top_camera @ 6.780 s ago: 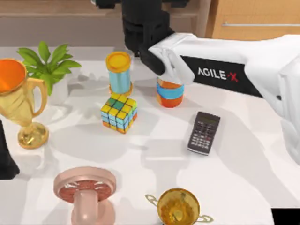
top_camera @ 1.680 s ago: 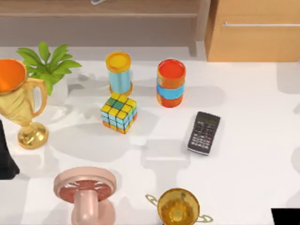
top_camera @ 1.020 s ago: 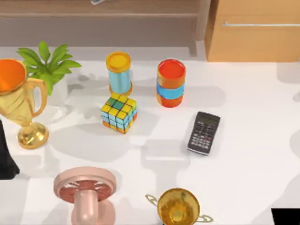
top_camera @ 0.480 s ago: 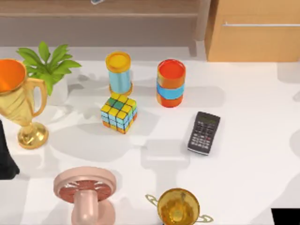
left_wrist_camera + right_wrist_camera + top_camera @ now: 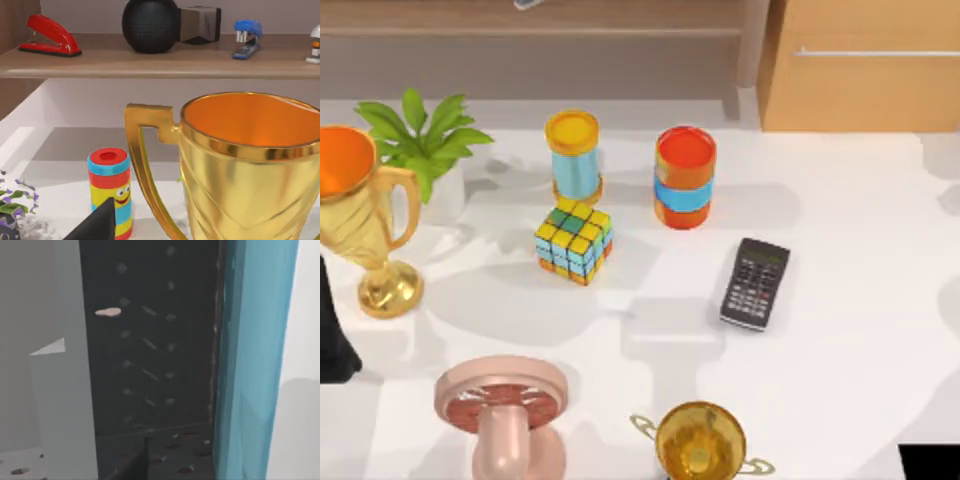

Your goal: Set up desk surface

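Now, our scene: we look down on the desk surface [image 5: 860, 300], the broad white tabletop that spreads across the top view.
Back row: a yellow-lidded blue canister [image 5: 573, 155] stands upright left of an orange canister with a blue band [image 5: 685, 177], the two near each other but apart.
Middle: a colour cube [image 5: 573, 241] sits just in front of the yellow-lidded canister; a dark calculator [image 5: 756, 283] lies flat to the right of it, well apart from the cube.
Left side: a green potted plant [image 5: 420, 130] stands behind a gold trophy cup with an orange inside [image 5: 355, 215].
Front edge: a pink dumbbell-like piece [image 5: 501, 410] lies at the left, and a smaller gold trophy [image 5: 700, 440] stands to its right.
Behind the desk: a brown wooden shelf [image 5: 540, 20] on the left and a light-wood drawer cabinet [image 5: 865, 65] on the right.
Our left wrist view: the gold trophy cup [image 5: 250, 165] looms close, with a striped smiley canister [image 5: 110, 192] beyond it and a red stapler [image 5: 49, 36], a black round device [image 5: 165, 22] and a blue stapler [image 5: 247, 37] on the shelf.
Our left gripper: we cannot tell how its fingers stand.
Our right wrist view: we see a dark dotted panel [image 5: 150, 340] beside a blue upright edge [image 5: 250, 365].
Our right gripper: we cannot tell its state either.
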Robot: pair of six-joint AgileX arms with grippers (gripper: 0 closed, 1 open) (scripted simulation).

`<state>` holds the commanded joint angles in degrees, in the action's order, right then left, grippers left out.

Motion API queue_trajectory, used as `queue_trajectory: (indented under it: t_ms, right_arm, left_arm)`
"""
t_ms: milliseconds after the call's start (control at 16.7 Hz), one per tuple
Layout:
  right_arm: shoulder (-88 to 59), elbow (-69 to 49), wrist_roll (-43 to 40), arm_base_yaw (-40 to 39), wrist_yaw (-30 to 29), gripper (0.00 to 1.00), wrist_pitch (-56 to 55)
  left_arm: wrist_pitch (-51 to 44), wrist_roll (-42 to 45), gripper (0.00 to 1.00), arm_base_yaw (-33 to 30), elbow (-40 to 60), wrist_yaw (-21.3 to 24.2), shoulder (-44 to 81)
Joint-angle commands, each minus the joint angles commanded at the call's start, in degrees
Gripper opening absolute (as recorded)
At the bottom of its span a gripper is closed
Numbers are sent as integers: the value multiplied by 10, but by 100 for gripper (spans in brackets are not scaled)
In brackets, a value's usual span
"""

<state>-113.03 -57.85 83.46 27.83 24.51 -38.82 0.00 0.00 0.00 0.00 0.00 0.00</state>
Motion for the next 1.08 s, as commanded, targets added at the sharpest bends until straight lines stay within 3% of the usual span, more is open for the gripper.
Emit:
queue_trajectory:
  t_ms: [540, 1080]
  right_arm:
    - [2, 2, -1, 2, 1, 100, -1]
    - [71, 100, -12, 32, 32, 100, -25]
  left_arm:
    - [0, 0, 100, 0, 0, 0, 0]
    - [0, 0, 100, 0, 0, 0, 0]
